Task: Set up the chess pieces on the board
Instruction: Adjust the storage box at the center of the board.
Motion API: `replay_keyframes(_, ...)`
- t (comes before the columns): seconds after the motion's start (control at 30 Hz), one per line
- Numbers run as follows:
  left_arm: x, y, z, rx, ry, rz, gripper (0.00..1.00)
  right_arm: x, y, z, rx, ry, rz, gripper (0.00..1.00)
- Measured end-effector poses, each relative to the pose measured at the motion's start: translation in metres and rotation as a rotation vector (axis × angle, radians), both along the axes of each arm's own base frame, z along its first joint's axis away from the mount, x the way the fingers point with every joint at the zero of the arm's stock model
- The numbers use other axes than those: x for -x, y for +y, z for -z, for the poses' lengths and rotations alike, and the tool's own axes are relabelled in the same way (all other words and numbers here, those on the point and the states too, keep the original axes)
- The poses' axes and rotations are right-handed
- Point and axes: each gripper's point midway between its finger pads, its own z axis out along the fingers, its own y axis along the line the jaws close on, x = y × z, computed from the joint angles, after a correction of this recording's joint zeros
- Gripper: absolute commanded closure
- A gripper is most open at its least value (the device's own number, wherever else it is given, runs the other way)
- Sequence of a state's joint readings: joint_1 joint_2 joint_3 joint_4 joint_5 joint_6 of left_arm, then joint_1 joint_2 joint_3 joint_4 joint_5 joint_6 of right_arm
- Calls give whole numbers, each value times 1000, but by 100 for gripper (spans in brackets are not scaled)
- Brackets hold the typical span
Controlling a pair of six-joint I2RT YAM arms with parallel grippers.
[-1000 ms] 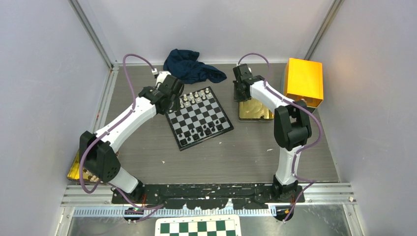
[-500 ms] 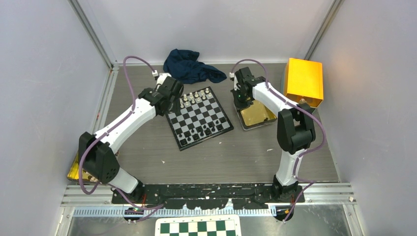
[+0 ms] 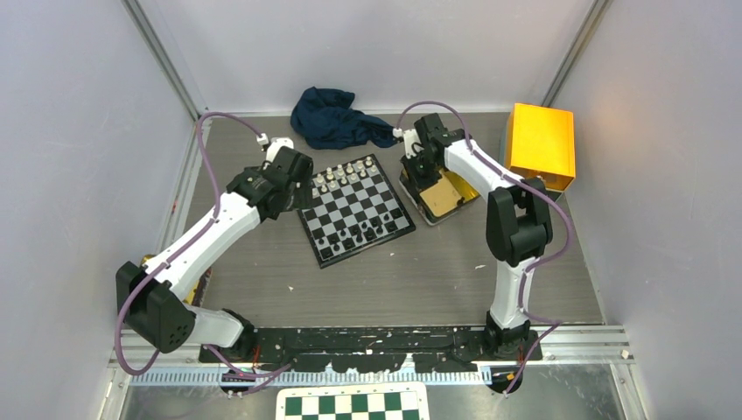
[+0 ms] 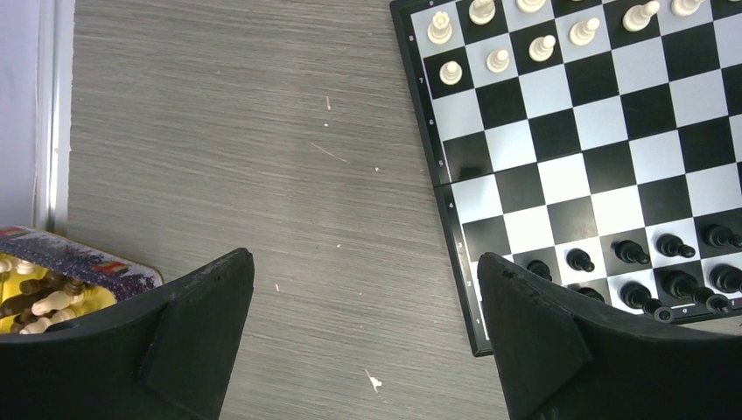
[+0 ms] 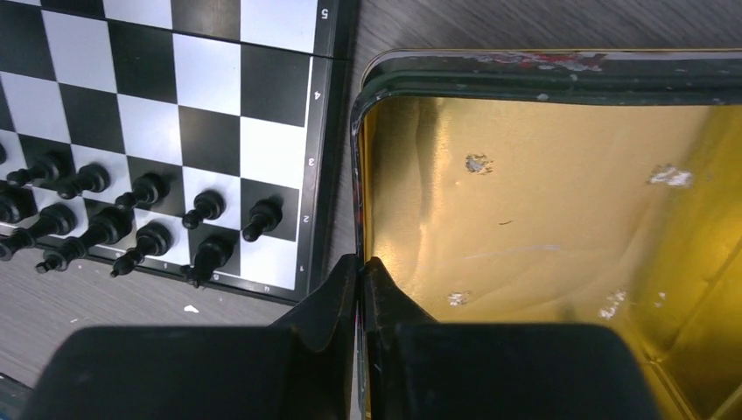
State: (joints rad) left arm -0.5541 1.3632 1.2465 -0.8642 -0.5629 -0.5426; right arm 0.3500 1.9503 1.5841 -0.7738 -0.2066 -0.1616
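Observation:
The board (image 3: pixel 354 210) lies mid-table, with white chess pieces (image 3: pixel 341 175) on its far rows and black chess pieces (image 3: pixel 352 234) on its near rows. My left gripper (image 4: pixel 363 289) hangs open over bare table just left of the board (image 4: pixel 604 166), nothing between its fingers. At the board's right edge (image 5: pixel 219 96), my right gripper (image 5: pixel 360 262) is shut on the side wall of a gold tin (image 5: pixel 542 201), one finger inside and one outside. The tin (image 3: pixel 442 197) looks empty inside. Black pieces (image 5: pixel 144 219) stand close beside it.
A second tin holding loose pieces (image 4: pixel 52 293) sits by the left wall. A dark blue cloth (image 3: pixel 337 118) lies at the back and an orange box (image 3: pixel 541 144) at the back right. A green-and-white checkered board (image 3: pixel 353 404) lies in front of the arm bases.
My right gripper has dragged the gold tin leftwards and turned it against the board's right edge. My left gripper has drawn back from the board's far left corner to the table beside it.

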Motion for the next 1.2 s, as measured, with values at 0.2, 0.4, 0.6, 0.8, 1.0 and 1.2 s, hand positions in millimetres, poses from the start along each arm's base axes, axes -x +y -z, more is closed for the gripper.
replay_keyframes(0.2,2,0,7,1,10,3,0,-4,-2,16,39,29,-43,81)
replay_keyframes(0.4,3,1,12,0,13,3,0,-4,-9,26,82,39,-51,67)
replay_keyframes(0.6,1,-1,12,6,4,3,0,-9,-15,28,114,16,-28,55)
replay_keyframes(0.8,2,-2,8,25,-7,2,0,-6,-16,20,88,-2,61,50)
replay_keyframes(1.0,6,-3,1,65,-27,1,0,-10,-9,-37,5,-120,153,50)
replay_keyframes(1.2,13,-1,0,74,-30,5,0,-9,-17,-79,-33,-214,279,51)
